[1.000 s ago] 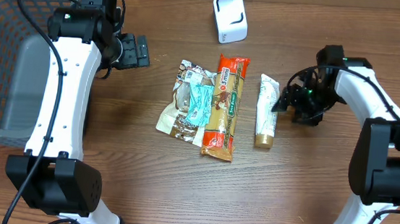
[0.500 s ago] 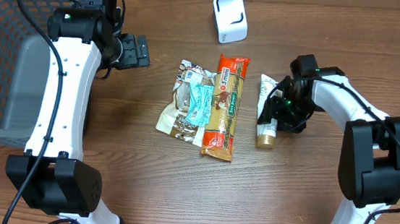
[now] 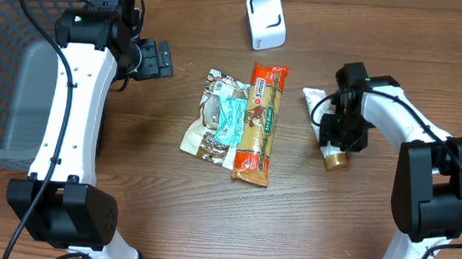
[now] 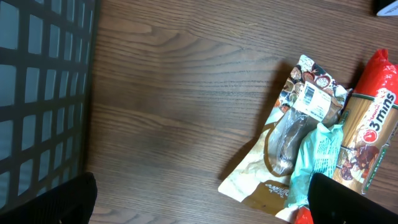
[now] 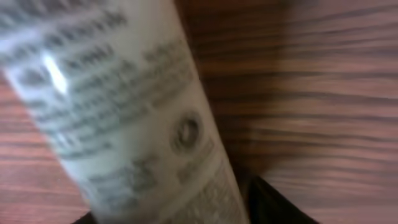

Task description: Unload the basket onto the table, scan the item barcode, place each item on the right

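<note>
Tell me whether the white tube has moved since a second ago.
Yes. The tube swung its cap end right, away from the orange packet.

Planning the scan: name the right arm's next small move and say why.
Probably clamp the fingers of the right gripper on the white tube. The gripper sits over its middle, and the tube lies on the table, apart from the scanner.

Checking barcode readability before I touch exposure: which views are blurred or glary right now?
Right wrist: badly blurred; the tube fills the frame, its print unreadable, with one small glare streak at upper left. Left wrist: sharp, with a mild sheen on the snack pouch at its clear window. Overhead: sharp and evenly lit, only soft shadows on the table.
</note>
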`<action>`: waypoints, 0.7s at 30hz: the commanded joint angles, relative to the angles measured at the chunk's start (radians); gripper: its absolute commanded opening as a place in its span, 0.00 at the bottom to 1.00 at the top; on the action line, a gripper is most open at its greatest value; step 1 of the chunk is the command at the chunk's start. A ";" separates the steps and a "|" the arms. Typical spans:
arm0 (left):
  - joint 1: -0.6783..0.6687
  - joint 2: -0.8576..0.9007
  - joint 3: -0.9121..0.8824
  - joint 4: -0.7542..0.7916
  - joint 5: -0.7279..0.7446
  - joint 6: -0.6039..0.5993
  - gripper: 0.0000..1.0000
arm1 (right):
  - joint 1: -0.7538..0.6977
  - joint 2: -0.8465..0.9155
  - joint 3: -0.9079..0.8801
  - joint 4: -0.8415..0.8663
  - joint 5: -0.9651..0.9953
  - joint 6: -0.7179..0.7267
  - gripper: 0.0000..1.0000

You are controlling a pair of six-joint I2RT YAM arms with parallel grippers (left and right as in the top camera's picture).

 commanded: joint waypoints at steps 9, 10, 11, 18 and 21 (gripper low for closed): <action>-0.002 0.005 -0.006 0.001 0.005 0.020 1.00 | -0.001 -0.021 0.175 -0.029 0.264 0.002 0.56; -0.002 0.005 -0.006 0.001 0.005 0.020 1.00 | 0.000 -0.021 0.183 -0.025 0.264 0.002 0.54; -0.002 0.005 -0.006 0.001 0.005 0.020 1.00 | 0.000 -0.021 0.188 -0.022 0.261 0.002 0.54; -0.002 0.005 -0.006 0.001 0.005 0.020 1.00 | 0.000 -0.021 0.190 0.024 0.246 0.002 0.57; -0.002 0.005 -0.006 0.001 0.005 0.020 1.00 | -0.003 -0.020 0.189 0.105 0.243 0.002 0.61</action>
